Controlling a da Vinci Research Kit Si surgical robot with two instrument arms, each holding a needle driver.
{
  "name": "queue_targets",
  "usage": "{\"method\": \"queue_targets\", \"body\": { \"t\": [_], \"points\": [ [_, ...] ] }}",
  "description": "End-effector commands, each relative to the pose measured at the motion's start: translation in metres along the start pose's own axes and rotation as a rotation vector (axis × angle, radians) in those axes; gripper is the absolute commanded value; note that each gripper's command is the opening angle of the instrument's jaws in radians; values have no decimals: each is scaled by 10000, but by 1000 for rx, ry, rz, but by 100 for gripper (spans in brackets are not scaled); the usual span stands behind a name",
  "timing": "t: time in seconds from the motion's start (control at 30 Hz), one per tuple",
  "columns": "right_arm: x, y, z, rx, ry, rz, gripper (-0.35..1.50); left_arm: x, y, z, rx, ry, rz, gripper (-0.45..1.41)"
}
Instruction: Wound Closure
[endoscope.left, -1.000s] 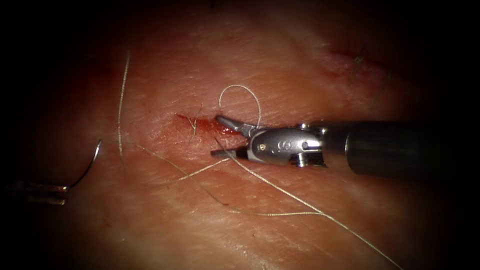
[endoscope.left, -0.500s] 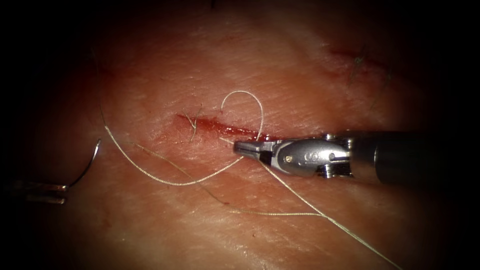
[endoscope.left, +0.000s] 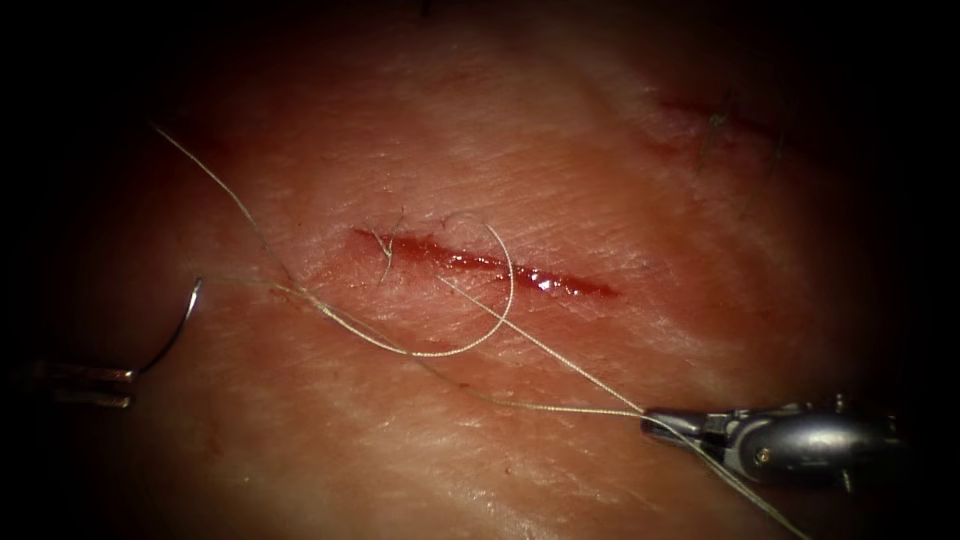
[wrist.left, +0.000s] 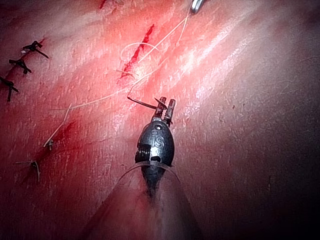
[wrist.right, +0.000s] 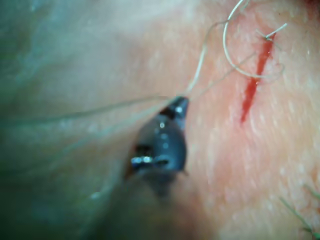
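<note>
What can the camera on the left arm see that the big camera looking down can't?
Left wrist view adds: rows of dark stitches off to the side on the tissue, and a close look at the left tool gripping the needle near one end, out of the tissue.
Endoscope view adds: the needle's whole curve left of the cut, and the right tool shut on the thread.
Both share: the cut with red fluid, the thread looping across it, and the held needle.
</note>
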Motion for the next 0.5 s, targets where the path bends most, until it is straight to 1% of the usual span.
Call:
{"method": "queue_targets", "body": {
  "t": [0.03,0.1,0.2,0.23,0.3,0.33,0.37,0.43,0.47,0.5],
  "points": [
    [-8,-11,-12,2,-11,11,-35,-6,3,7,-3,1,-2,-45],
    [-11,-14,-33,-1,-22,18,-35,-6,3,7,-3,1,-2,-45],
    [-19,-23,-76,-5,-46,35,-35,-6,3,7,-3,1,-2,-45],
    [-20,-26,-86,1,-50,39,-35,-6,3,7,-3,1,-2,-45],
    [-17,-38,-116,36,-73,45,-35,-7,3,5,-4,1,-2,-45],
    [-16,-41,-122,44,-78,47,-35,-7,3,5,-5,1,-2,-45],
    [-13,-49,-134,66,-98,49,-35,-7,3,4,-5,1,-2,-45],
    [-13,-56,-144,98,-117,57,-35,-7,3,5,-4,1,-2,-45],
    [-13,-65,-155,133,-134,63,-35,-7,4,4,-4,1,-2,-45],
    [-13,-69,-159,144,-148,68,-35,-6,4,4,-4,1,-2,-45]
  ]
}}
